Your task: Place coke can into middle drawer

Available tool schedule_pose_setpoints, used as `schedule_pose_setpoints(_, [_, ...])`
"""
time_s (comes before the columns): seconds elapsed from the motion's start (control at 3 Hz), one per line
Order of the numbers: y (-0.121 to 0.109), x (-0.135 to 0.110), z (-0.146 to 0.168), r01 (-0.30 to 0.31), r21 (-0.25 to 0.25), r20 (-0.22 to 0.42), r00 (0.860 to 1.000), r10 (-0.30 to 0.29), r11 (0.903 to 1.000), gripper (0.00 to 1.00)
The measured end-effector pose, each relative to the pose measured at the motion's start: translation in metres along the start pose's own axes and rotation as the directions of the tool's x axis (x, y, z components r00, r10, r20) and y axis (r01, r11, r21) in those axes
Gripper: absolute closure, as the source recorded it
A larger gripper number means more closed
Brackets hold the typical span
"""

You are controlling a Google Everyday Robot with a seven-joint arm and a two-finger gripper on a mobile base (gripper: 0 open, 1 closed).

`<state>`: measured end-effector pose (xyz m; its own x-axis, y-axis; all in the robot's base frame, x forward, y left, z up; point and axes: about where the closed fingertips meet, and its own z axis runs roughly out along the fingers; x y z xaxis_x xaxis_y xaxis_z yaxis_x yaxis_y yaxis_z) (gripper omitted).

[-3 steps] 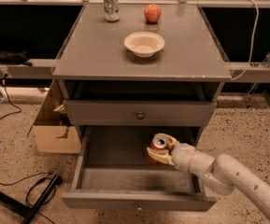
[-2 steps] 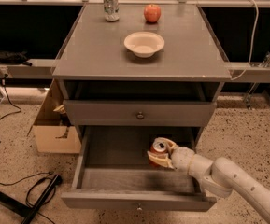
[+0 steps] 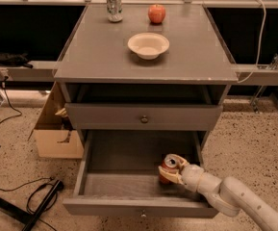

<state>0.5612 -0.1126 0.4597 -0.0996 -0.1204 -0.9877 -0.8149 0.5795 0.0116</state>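
Observation:
The middle drawer (image 3: 129, 203) is pulled wide open below the shut upper drawer (image 3: 143, 117). The coke can (image 3: 169, 165), red with a silver top, stands near upright inside the drawer at its right side, low against the drawer floor. My gripper (image 3: 173, 173) comes in from the lower right on a white arm (image 3: 234, 198) and is shut on the coke can, its pale fingers wrapped around the can's upper right side.
On the cabinet top (image 3: 105, 57) stand a silver-white can (image 3: 114, 6), a red apple (image 3: 157, 13) and a cream bowl (image 3: 148, 44). A cardboard box (image 3: 56, 134) sits left of the cabinet. Black cables (image 3: 37, 201) lie on the speckled floor at the lower left.
The gripper has moved the coke can downward and a little toward the front, deeper into the open middle drawer. Everything else is unmoved.

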Motion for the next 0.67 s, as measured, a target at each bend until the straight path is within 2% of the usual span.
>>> schedule_pose_setpoints(0.33, [0.001, 0.0029, 0.0008, -0.005, -0.001, 0.0, 1.0, 0.005, 1.0, 0.82])
schedule_pose_setpoints(0.67, [0.001, 0.0029, 0.0008, -0.005, -0.001, 0.0, 1.0, 0.005, 1.0, 0.58])
